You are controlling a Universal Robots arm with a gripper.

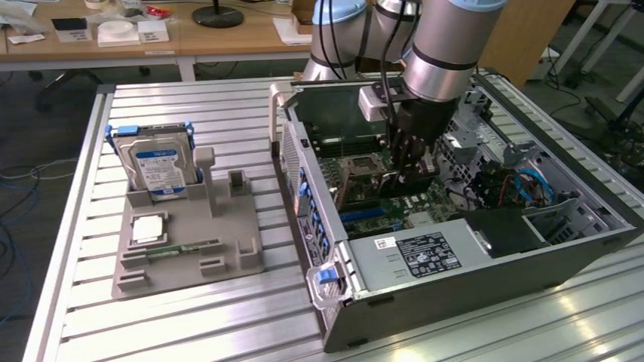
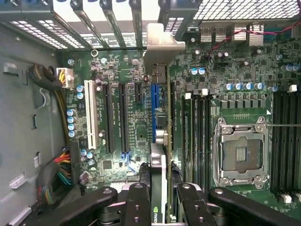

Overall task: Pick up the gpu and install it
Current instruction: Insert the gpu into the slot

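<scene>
A: Where's the gpu (image 2: 158, 165)?

B: In the hand (image 2: 162, 207), fingers clenched on either side of the card. It is down inside the open computer case (image 1: 483, 279), held edge-on to the motherboard (image 2: 127, 70).

A: So the pick-up is done?

B: Yes, by the look of it. The grey fixture (image 1: 191, 249) on the surface (image 1: 201, 317) carries the hard drive (image 1: 156, 166) and a narrow green strip (image 1: 181, 249), no card.

A: And the install?

B: Partway, I judge. In the wrist view the card's edge runs just beside the blue slot (image 2: 154, 113), with the silver end bracket (image 2: 162, 44) close to the rear slot openings of the case. Whether the edge connector is in the slot I cannot tell. Seating and letting go are left.

A: How does the card look?

B: Thin from this angle: a green board edge, a dark cooler face with a small green logo near the fingers, and a bright bent bracket at the far end. It looks upright and straight. In the exterior view the hand (image 1: 412, 177) sits low over the board.
</scene>
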